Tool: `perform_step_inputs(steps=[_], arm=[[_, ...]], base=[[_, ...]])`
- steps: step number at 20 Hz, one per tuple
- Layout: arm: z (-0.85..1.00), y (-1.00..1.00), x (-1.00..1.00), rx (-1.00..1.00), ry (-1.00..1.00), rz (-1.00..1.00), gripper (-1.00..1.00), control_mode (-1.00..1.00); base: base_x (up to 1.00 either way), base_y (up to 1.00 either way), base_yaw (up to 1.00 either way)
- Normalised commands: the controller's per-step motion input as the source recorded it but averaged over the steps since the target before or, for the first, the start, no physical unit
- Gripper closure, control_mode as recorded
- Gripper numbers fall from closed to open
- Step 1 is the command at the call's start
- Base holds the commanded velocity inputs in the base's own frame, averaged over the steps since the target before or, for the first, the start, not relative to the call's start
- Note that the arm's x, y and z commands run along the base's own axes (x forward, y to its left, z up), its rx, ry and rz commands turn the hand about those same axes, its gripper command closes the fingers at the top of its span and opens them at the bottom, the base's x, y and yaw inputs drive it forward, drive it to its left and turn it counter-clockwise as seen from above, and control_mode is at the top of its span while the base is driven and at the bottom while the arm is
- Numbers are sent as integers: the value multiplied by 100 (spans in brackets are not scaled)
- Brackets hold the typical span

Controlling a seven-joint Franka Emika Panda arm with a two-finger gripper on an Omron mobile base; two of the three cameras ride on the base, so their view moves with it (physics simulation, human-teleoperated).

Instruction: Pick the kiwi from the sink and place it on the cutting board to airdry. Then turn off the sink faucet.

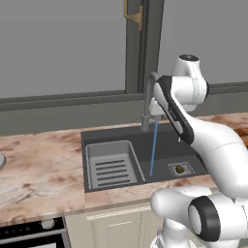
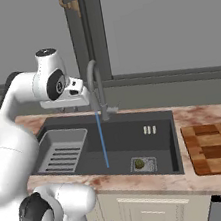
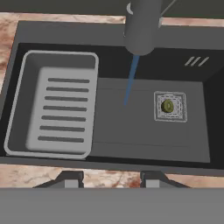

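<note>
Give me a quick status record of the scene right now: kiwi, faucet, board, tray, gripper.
kiwi: resting on the square drain grate in the sink, not yet picked
sink faucet: running, a blue stream falls to the basin floor beside the grate
cutting board: on the counter past the sink's side nearest the grate, nothing on it
ribbed tray: at the basin's end opposite the kiwi, nothing in it
gripper: open, holding nothing, high above the sink's near edge
</note>
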Motion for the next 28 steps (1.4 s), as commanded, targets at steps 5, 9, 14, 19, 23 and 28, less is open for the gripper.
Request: perform_step_inputs(steps=[5, 9, 14, 19, 23, 28], arm=[[0, 0, -19, 0, -5, 0, -100, -100], [-17, -31, -23, 0, -6, 0, -100, -100], [-22, -56, 0, 0, -2, 2, -100, -100], [-14, -53, 3, 0, -3, 6, -100, -100], [-26, -41, 9, 0, -1, 3, -100, -100], [-57, -25, 21, -5, 1, 0, -100, -100]], base=[[0, 0, 0], [0, 0, 0], [0, 0, 0], [0, 0, 0], [0, 0, 0], [0, 0, 0]])
